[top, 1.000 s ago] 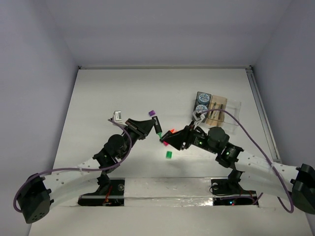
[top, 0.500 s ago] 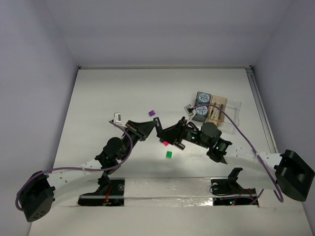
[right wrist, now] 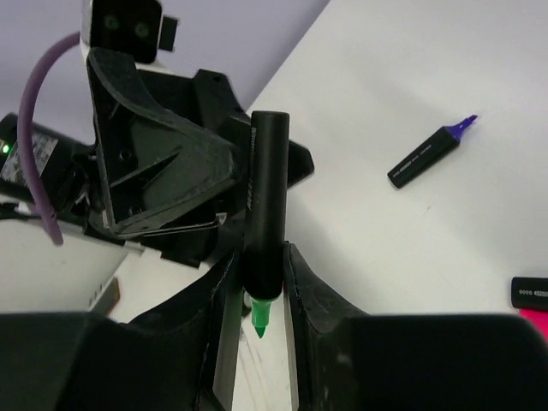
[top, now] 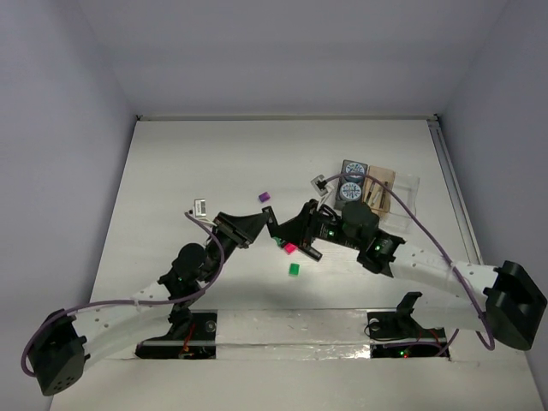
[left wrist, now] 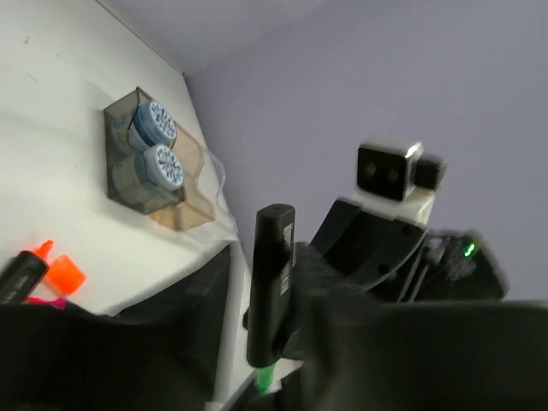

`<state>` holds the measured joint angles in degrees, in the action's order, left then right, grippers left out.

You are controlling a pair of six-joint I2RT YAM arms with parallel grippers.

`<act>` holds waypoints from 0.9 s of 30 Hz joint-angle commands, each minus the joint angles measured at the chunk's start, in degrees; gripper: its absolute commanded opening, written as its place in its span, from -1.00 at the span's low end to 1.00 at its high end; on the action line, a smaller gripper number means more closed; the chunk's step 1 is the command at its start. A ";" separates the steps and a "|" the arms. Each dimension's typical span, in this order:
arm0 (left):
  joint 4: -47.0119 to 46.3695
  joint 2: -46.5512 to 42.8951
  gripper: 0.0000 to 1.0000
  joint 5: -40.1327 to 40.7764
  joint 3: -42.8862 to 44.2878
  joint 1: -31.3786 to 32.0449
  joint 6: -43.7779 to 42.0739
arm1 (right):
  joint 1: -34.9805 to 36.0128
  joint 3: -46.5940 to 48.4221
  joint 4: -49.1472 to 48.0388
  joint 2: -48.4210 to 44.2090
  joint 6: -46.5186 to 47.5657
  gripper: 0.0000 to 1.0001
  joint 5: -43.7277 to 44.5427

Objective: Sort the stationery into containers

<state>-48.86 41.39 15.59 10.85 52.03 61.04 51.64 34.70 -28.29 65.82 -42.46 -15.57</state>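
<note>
A black highlighter with a bare green tip stands between the fingers of my right gripper, which is shut on its lower end. My left gripper faces it across the same highlighter; its jaws stand parted, with a pale gap beside the pen. Both grippers meet above mid-table, left gripper and right gripper. The dark grey holder carries two blue-and-white round pieces. The clear box with a tan insert lies just right of it.
On the table lie a purple cap, a green cap, a pink piece, an uncapped orange highlighter with its orange cap, and a purple-tipped highlighter. Grey walls surround the table.
My right gripper has reached left to the green highlighter and closed on it. My left gripper, shut on that pen before, has parted its jaws.
</note>
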 commanded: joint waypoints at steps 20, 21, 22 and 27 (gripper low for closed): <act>34.27 -15.73 0.29 -28.15 11.82 -0.88 -11.99 | -10.15 14.34 25.13 2.73 9.93 -1.00 -57.02; 34.10 -14.24 0.28 -28.95 12.43 -0.88 -12.25 | -10.15 14.43 25.22 2.91 10.02 -1.00 -57.55; 33.66 -13.44 0.18 -31.22 12.70 -0.88 -12.69 | -10.15 14.61 25.39 3.08 10.11 -1.00 -57.64; 29.01 -6.86 -0.08 -39.40 13.67 -0.88 -13.75 | -10.15 16.63 27.85 5.19 11.87 -1.00 -58.86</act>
<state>-16.34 31.66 -16.62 22.39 51.29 49.43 41.58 48.25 -0.25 69.87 -31.53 -70.70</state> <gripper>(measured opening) 0.474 0.277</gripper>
